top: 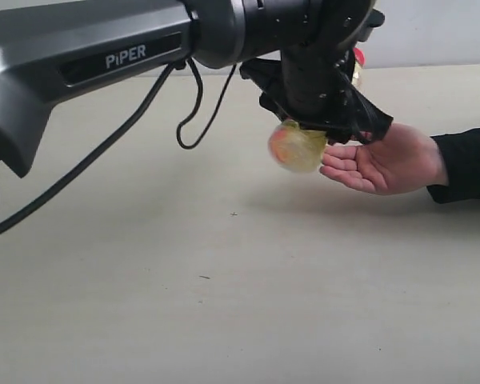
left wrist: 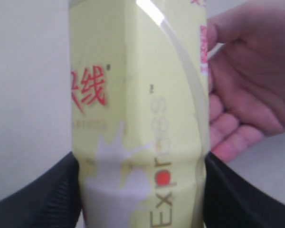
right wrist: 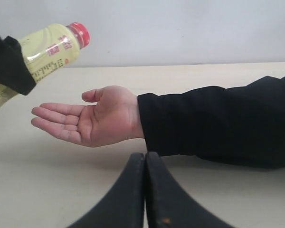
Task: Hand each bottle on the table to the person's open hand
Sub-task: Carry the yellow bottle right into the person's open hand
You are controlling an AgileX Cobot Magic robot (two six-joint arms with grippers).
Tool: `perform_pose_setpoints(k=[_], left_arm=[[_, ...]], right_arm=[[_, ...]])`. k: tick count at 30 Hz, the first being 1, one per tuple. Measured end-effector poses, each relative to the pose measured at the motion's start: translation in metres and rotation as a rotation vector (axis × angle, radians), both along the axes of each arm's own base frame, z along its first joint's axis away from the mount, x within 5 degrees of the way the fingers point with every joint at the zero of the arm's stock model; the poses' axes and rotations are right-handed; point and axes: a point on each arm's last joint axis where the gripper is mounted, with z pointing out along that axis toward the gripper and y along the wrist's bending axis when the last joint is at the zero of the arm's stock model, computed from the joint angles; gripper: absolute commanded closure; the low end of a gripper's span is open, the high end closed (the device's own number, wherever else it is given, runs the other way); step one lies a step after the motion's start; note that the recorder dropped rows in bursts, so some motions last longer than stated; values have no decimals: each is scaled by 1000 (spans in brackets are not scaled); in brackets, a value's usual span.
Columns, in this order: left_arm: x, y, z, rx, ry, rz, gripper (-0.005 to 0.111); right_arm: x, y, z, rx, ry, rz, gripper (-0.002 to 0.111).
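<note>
Exterior, arm: big dark grey robot arm (top: 104,56) with PiPER printed on it reaches in from the left, with a black cable looping under it.
Exterior, left gripper: the black left gripper (top: 328,112) is pinching a pale yellow plastic bottle (top: 298,146) with a red cap, held up in the air over the broad pale beige table (top: 224,280).
Exterior, bottle: it's tilted, its round bottom faces the camera and looks blurry, just beside the fingertips of the person's open hand (top: 384,160). Can't tell if they touch.
Exterior, hand: palm up, low over the table, coming in from the right in a black sleeve (top: 468,164).
Left wrist, bottle: the bottle (left wrist: 137,118) fills the frame, with red characters, grey lettering and a white splash on the label.
Left wrist, pincer: black fingers (left wrist: 61,190) press on both sides of the bottle's body, so it's clamped.
Left wrist, hand: the curled fingers of the hand (left wrist: 247,85) sit right beside the bottle.
Right wrist, right gripper: the right gripper (right wrist: 145,156) has its two black fingers pressed together with nothing between them, well above the table.
Right wrist, bottle: the bottle (right wrist: 47,52) slants with the cap up, above and off to one side of the open palm (right wrist: 90,121), not touching it from here.
</note>
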Motion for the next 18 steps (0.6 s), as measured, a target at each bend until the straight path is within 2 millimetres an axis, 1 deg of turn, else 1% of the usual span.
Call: perform_pose_setpoints(k=[2, 9, 13, 16, 18], left_arm=[[-7, -6, 0, -33, 12, 39, 107], [-11, -13, 0, -167, 77, 177, 107], [-14, -23, 4, -320, 136, 203, 107], [-15, -33, 1, -416, 170, 226, 107], [-14, -35, -4, -442, 186, 252, 107]], right_arm=[[0, 1, 0, 0, 0, 14, 108], [0, 1, 0, 0, 0, 19, 108], [0, 1, 0, 0, 0, 19, 108], [0, 1, 0, 0, 0, 19, 108], [0, 1, 0, 0, 0, 19, 108]])
